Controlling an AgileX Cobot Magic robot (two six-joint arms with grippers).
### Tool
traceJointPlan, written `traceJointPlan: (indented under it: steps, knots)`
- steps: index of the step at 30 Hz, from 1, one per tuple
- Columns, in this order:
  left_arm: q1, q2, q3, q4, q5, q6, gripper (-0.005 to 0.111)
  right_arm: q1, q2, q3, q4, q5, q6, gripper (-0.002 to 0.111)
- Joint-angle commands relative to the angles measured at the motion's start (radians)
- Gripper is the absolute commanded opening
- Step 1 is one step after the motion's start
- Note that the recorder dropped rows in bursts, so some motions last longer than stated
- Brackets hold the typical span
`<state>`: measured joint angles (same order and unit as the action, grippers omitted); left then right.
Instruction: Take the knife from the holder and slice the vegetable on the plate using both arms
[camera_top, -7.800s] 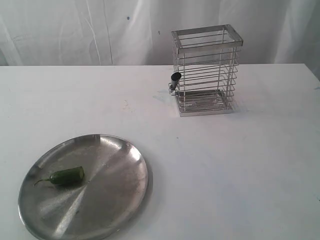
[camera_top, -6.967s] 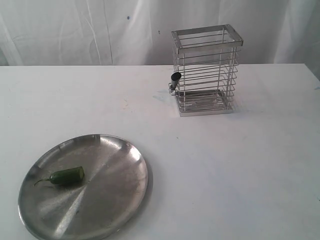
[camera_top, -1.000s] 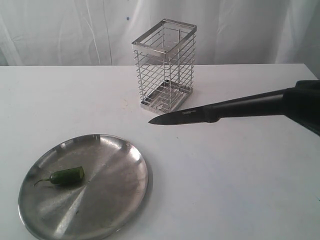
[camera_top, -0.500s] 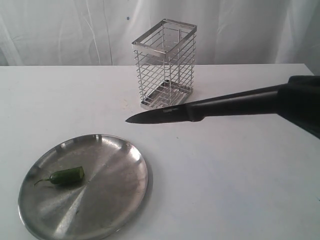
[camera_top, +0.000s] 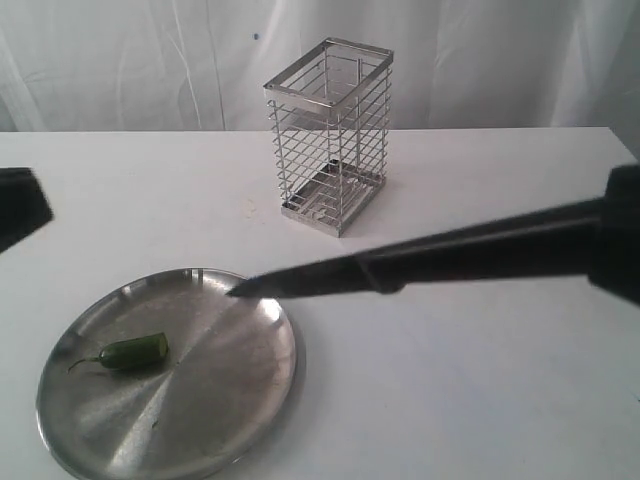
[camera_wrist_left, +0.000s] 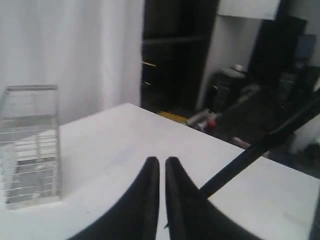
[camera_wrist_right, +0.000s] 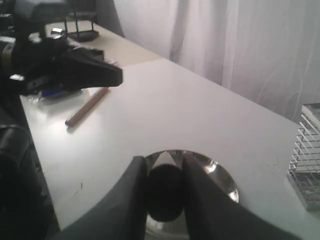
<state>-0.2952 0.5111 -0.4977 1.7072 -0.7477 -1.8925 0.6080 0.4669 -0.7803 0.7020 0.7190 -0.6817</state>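
now the right gripper (camera_wrist_right: 162, 167) clamps the knife (camera_top: 400, 271) handle, blade tip over the plate (camera_top: 250, 392) rim; left gripper (camera_wrist_left: 162, 164) nearly closed, empty.

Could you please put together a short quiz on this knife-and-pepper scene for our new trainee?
1. True or false: a knife stands inside the tall silver wire-bar holder.
2. In the exterior view, the tip of the slim all-dark knife lies over: A) the round brushed-steel plate; B) the small dark green chili pepper; C) the holder.
3. Which claw grips the knife?
Key: 1 false; 2 A; 3 the right claw.
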Motion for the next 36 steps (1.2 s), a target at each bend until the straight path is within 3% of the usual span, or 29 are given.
traceJointPlan:
  steps: [1, 6, 12, 22, 28, 36]
  knots:
    - [-0.006, 0.171, -0.105, 0.037, -0.181, 0.069, 0.026, 0.002, 0.002, -0.009, -0.041, 0.059, -0.033, 0.0]
    - [-0.006, 0.339, -0.141, 0.037, -0.228, 0.208, 0.046, 0.002, 0.003, -0.012, -0.041, 0.059, -0.049, 0.0]
    - [-0.006, 0.468, -0.141, 0.037, -0.201, 0.54, 0.045, 0.002, 0.011, -0.026, -0.05, 0.032, -0.054, 0.0]
    - [-0.01, 0.514, -0.141, 0.037, -0.231, 0.548, 0.045, 0.002, 0.13, -0.026, -0.068, -0.018, -0.082, 0.0]
    - [-0.077, 0.517, -0.141, 0.037, -0.214, 0.548, 0.045, 0.002, 0.187, -0.051, -0.052, -0.032, -0.109, 0.0]
    - [-0.116, 0.571, -0.141, 0.037, -0.19, 0.572, 0.045, 0.002, 0.269, -0.114, 0.073, 0.009, -0.207, 0.0]
